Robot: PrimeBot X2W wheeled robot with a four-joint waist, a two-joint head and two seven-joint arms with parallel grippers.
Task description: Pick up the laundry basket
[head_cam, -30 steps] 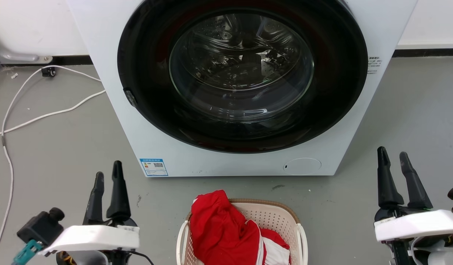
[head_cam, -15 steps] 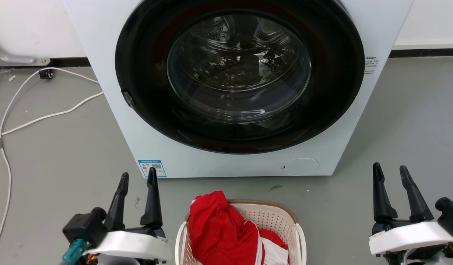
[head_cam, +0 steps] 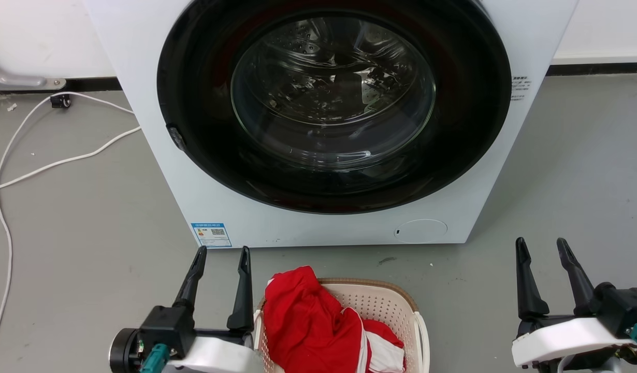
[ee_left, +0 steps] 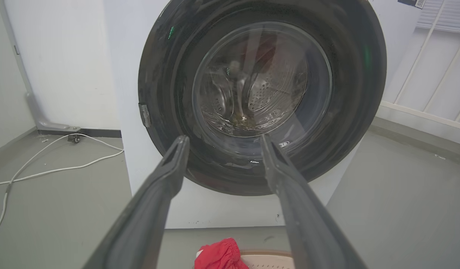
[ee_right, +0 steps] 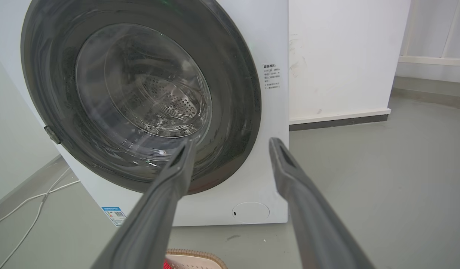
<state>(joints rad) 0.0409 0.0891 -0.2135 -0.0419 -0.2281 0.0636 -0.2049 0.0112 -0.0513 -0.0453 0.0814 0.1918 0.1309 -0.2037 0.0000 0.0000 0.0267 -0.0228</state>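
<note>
The laundry basket [head_cam: 388, 304] sits ungrasped on the floor [head_cam: 90, 233], holding red clothes [head_cam: 308, 316]. The left pincer [head_cam: 223, 249], fingers apart, is just beside its left handle. The right pincer [head_cam: 540, 242], also apart, stands well to the right. Both grasp and lift remain. The washing machine [head_cam: 318, 230] stands beyond.

Left gripper [head_cam: 223, 252] has been carried rightward, from well clear of the laundry basket [head_cam: 388, 306] to just beside its left rim; contact cannot be told. Its fingers have stayed wide open. Right gripper [head_cam: 540, 243] has been drawn lower and slightly inward in the head view.
</note>
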